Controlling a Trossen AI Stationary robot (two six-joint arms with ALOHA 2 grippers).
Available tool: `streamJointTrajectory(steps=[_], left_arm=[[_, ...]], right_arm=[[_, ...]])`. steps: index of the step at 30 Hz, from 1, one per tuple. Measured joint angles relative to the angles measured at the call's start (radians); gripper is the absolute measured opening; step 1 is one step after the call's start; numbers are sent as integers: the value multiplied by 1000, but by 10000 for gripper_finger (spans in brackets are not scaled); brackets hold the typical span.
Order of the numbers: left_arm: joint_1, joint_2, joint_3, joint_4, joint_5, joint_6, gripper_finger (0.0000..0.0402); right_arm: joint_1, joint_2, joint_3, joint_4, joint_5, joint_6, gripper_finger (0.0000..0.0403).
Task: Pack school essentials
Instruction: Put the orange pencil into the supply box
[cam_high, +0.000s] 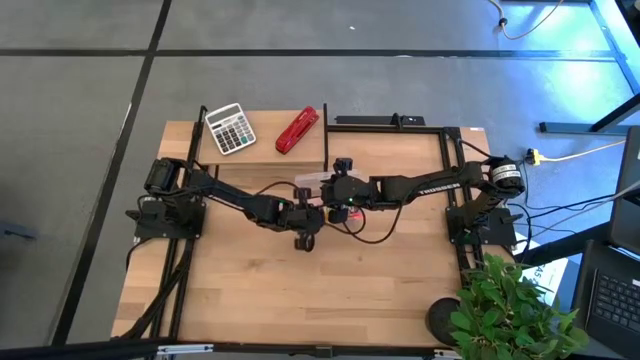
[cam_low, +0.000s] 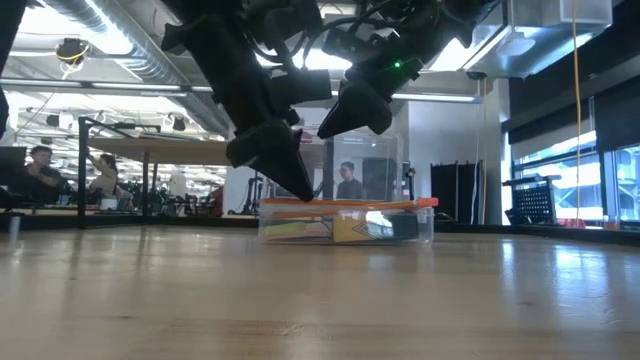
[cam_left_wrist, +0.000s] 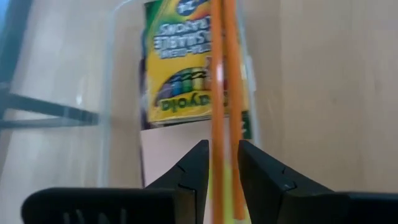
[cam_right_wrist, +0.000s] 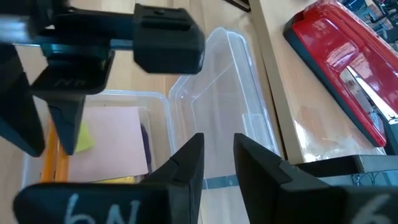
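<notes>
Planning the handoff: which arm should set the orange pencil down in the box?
Left. Its gripper is shut on the orange pencil over the clear box; the right gripper holds nothing.

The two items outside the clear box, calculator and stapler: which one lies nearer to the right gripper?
The red stapler; it lies just behind the right gripper, while the grey-white calculator sits farther toward the left arm's side.

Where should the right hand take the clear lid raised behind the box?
Probably its raised rim at the end nearest the hand, from straight above: the clear lid stands tilted up, so the rim offers a pinch, and the open right hand hovers there.
</notes>
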Motion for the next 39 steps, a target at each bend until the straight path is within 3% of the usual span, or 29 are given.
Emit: streamJointTrajectory(steps=[3,27,39], left_arm=[[0,13,0,11,35,28,78],[59,31,-1,57,-92,44,78],[-3,-22,20,62,-81,92,78]], right_arm=[[0,0,0,-1,0,0,90],[-3,-1,0,9,7,6,90],[-10,-1,1,13,-24,0,90]])
